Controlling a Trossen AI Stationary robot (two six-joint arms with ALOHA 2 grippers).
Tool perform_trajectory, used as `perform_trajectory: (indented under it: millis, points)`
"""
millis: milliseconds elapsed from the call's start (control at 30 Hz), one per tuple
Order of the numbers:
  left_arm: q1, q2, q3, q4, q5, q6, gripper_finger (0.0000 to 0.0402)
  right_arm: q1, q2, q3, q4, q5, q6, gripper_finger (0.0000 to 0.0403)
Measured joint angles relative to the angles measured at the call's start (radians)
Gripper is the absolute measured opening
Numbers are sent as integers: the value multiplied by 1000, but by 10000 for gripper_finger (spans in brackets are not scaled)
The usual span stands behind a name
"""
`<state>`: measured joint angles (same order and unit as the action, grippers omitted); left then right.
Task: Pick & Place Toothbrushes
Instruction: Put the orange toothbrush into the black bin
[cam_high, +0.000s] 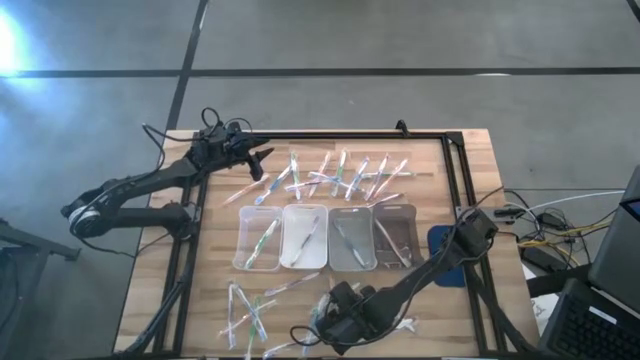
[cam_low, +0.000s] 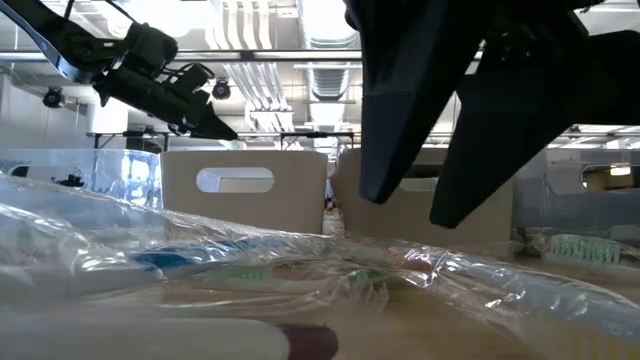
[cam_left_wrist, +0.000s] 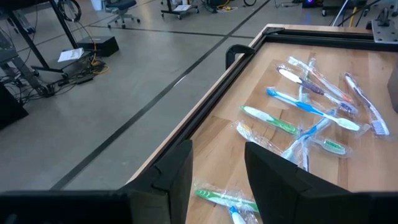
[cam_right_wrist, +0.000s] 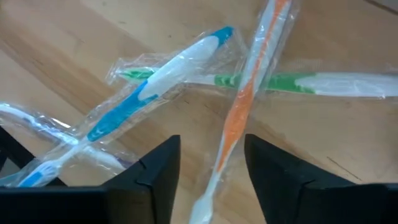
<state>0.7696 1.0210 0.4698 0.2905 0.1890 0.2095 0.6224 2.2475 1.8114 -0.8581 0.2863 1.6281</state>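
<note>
Wrapped toothbrushes lie flat in two loose piles on the wooden table, one at the far side (cam_high: 335, 175) and one at the near edge (cam_high: 255, 310). Four trays (cam_high: 285, 208) stand in a row between the piles, each with a brush or two inside. My right gripper (cam_high: 335, 322) (cam_right_wrist: 212, 146) is open and points down over the near pile. Its fingers straddle an orange toothbrush (cam_right_wrist: 239, 112) without touching it. That brush lies across a green one (cam_right_wrist: 298, 82), beside a blue one (cam_right_wrist: 155, 81). My left gripper (cam_high: 262, 157) (cam_left_wrist: 217, 155) hangs open above the far left corner, holding nothing.
A black frame rail (cam_high: 330, 133) runs along the table's far and side edges. A blue pad (cam_high: 440, 245) lies right of the trays under my right arm. Cables and equipment (cam_high: 570, 230) sit off the table's right edge. Pale boxes (cam_low: 245, 195) stand behind the near pile in the low view.
</note>
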Motion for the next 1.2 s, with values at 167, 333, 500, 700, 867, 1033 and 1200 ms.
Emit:
perform_trajectory:
  millis: [167,333,500,700,867,1033,1200]
  points:
    - [0,0,0,0,0,0,152,0,0,-8,1,1,-12,204]
    - [0,0,0,0,0,0,152,-1,0,-39,5,1,9,205]
    - [0,0,0,0,0,0,152,-1,2,-53,9,1,20,186]
    - [0,0,0,0,0,0,152,-1,2,-54,10,1,19,159]
    - [0,0,0,0,0,0,152,-1,2,-69,24,2,19,138]
    - [0,0,0,0,0,0,152,-1,2,-106,96,2,14,120]
    - [0,0,0,0,0,0,152,-1,1,-129,113,5,14,100]
